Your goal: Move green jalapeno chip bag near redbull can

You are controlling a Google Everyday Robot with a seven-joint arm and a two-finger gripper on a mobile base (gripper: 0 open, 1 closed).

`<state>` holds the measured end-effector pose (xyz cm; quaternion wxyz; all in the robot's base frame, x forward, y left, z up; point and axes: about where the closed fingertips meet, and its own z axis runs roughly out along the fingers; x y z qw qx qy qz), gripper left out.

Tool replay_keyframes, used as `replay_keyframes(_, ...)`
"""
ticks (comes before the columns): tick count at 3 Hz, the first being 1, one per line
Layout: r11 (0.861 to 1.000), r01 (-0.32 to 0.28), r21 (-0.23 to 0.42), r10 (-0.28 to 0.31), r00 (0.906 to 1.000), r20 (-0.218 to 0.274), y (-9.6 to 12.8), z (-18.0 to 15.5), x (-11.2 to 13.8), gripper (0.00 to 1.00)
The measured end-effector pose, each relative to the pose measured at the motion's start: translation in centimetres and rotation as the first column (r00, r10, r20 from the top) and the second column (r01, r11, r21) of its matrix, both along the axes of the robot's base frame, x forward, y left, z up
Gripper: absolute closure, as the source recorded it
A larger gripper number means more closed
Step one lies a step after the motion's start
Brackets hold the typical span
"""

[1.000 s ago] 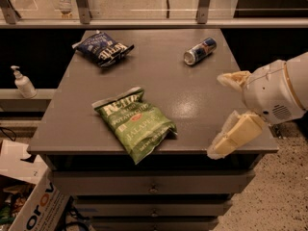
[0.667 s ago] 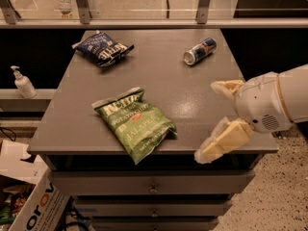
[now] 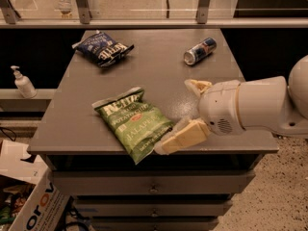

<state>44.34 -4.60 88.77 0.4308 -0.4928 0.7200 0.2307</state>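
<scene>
**Open gripper at the jalapeno bag's edge, grasp not yet made**

The green jalapeno chip bag (image 3: 132, 123) lies flat on the front part of the grey cabinet top (image 3: 77, 129). It sits skewed, with its lower corner at the front edge and perhaps a little over it. Just to its right is the gripper (image 3: 174, 115), spread wide and holding nothing. Its near finger (image 3: 185, 136) slants along the bag's lower right side, with its tip at or over the foil. Whether the two touch cannot be told. The far finger (image 3: 197, 85) sits clear of the bag over bare table. The white arm (image 3: 250, 105) reaches in from the right.

The redbull can (image 3: 199, 51) lies on its side toward the back right, well apart from the bag. A dark blue chip bag (image 3: 102, 47) lies at the back left and is no part of this job. A pump bottle (image 3: 21, 83) stands on a ledge off to the left.

The step in hand looks like the approach to the grasp. To do it well, the gripper likely needs to travel further left so that both fingers straddle a raised fold of the bag. As it stands, only one finger is near the foil. A crinkly bag tends to slip, so closing on a pinched ridge or the sealed top seam should hold better than closing on a flat face. Once lifted, the bag should be carried back and right and set down short of the can, since a can lying on its side may roll if bumped.
</scene>
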Motion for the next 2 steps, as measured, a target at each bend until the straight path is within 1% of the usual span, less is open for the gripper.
replay_keyframes(1, 1.000, -0.011, -0.004, 0.011, 0.9998, 0.013, 3.0, -1.4, 1.4, 0.00)
replay_keyframes(2, 0.999, -0.031, -0.016, 0.031, 0.9995, -0.005, 5.5, -3.5, 2.0, 0.00)
